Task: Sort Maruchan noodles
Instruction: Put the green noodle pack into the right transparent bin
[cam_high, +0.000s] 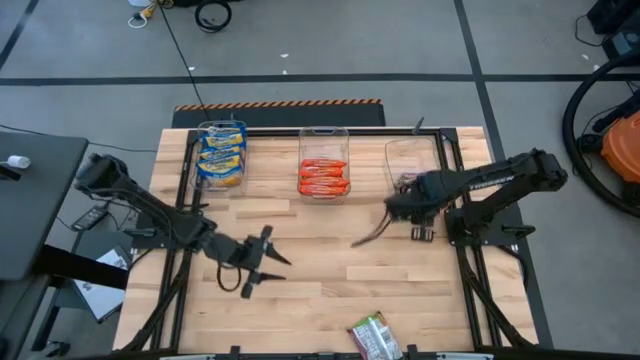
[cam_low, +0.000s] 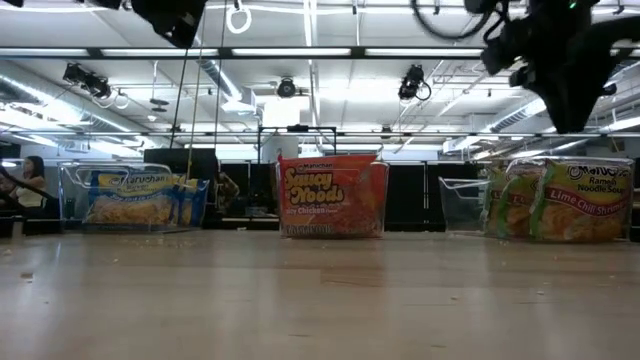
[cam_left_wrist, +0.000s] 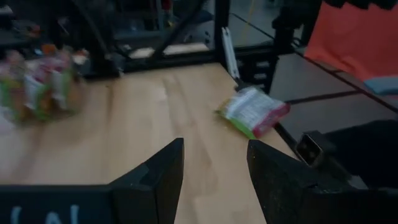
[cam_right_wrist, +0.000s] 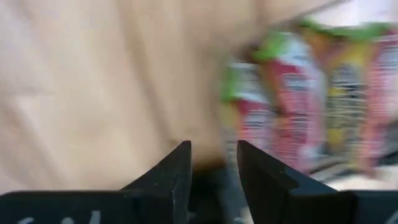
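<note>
Both jaws open; green packet (cam_high: 372, 336) near table (cam_high: 320, 290) edge, seemingly

Lighting is even and bright overhead: in the low view, long ceiling lights (cam_low: 300, 50) glare white, leaving the arms at the top as dark silhouettes, while the table (cam_high: 320, 250) in the high view shows only soft shadows beneath the 2 arms. The right wrist view is heavily motion-blurred, with the green and pink packets (cam_right_wrist: 311, 99) smeared. The left wrist view is mildly soft, its packet (cam_left_wrist: 252, 111) near the table edge out of focus.
</note>
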